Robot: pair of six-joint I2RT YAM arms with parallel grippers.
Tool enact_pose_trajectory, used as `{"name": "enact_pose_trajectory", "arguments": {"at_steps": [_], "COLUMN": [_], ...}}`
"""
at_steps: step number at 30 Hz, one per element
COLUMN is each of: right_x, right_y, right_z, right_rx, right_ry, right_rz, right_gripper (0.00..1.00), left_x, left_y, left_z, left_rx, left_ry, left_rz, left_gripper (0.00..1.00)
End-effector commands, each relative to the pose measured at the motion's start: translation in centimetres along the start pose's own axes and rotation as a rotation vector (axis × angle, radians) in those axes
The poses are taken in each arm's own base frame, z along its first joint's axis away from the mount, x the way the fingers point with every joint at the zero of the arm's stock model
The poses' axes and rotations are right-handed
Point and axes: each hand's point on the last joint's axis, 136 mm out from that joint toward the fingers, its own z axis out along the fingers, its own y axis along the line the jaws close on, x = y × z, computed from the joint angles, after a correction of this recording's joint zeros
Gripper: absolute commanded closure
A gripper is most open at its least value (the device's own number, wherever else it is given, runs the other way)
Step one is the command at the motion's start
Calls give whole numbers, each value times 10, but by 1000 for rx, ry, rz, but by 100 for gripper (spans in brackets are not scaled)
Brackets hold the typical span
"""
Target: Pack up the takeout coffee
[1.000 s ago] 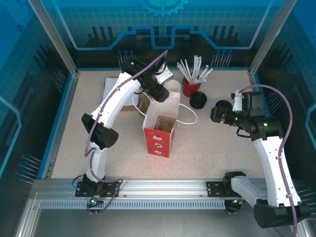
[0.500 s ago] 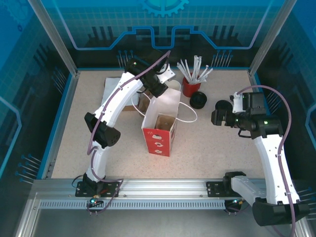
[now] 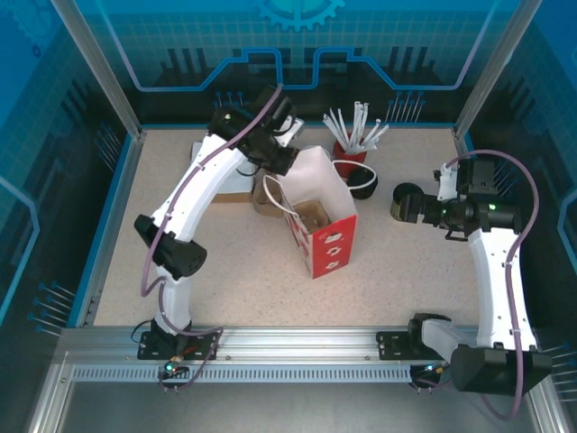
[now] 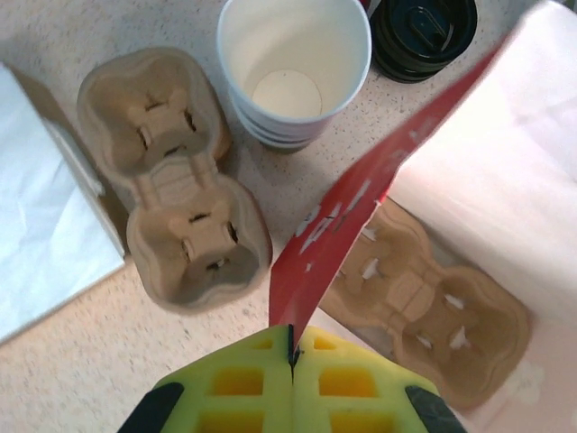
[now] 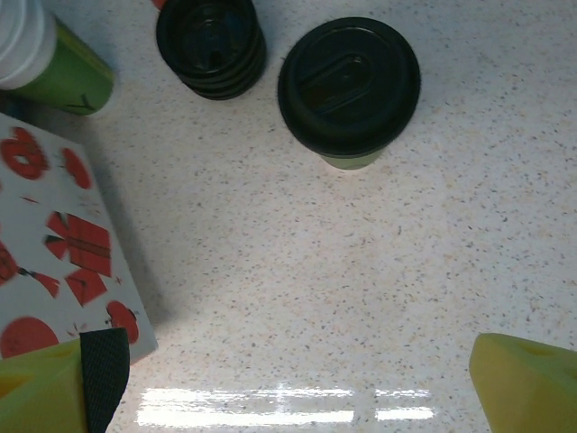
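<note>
The left claw (image 4: 291,350) is pinched shut on the rim of the red-and-white paper bag (image 4: 335,230), which has a brown cardboard cup carrier (image 4: 424,302) inside. The black-lidded olive-green paper cup (image 5: 349,86) stands on the speckled table (image 5: 297,271), upper centre of the right wrist view. The right claw (image 5: 288,388) gapes wide and empty. Grasping and bagging remain.

Speckled beige table (image 3: 406,262), blue-lit walls (image 3: 297,54)

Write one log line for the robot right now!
left gripper: shut on red-and-white paper bag rim | right gripper: open | black-lidded olive-green paper cup: upright, outside bag
</note>
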Motion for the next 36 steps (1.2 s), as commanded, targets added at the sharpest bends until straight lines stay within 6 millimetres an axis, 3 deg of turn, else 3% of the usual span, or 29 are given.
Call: {"name": "enact_pose_trajectory", "arguments": {"at_steps": [1,8,13,21,28,32,36], "right_x": [-2,0,3,-2,-9,-14,-18], "right_y": [-12,-28,-29,-33,-32,-28,-29], "right_z": [7,41,56,71,97,108,119], "right_rx": [18,57,47,63,94,103,113], "right_ry": [34,120,165,220,275,288,303], "right_rz": [14,38,32,40,17,-5,-9], "right_gripper": [0,0,0,0,0,0,0], "left_x": [5,16,17,6,20,40,68], "left_y": [7,6,8,21,34,43,54], "left_z": [-14,5,8,-61,-116,-134,-139], "left_rx": [-19,-16,-20,-44,-27,-7,-16], "left_ry": [-34,1,8,-170,-405,-510,-542], "left_rz": [-163,-182,-165,-161,-208,-263,-317], "left_gripper": [100,97,64,28,5,1,1]}}
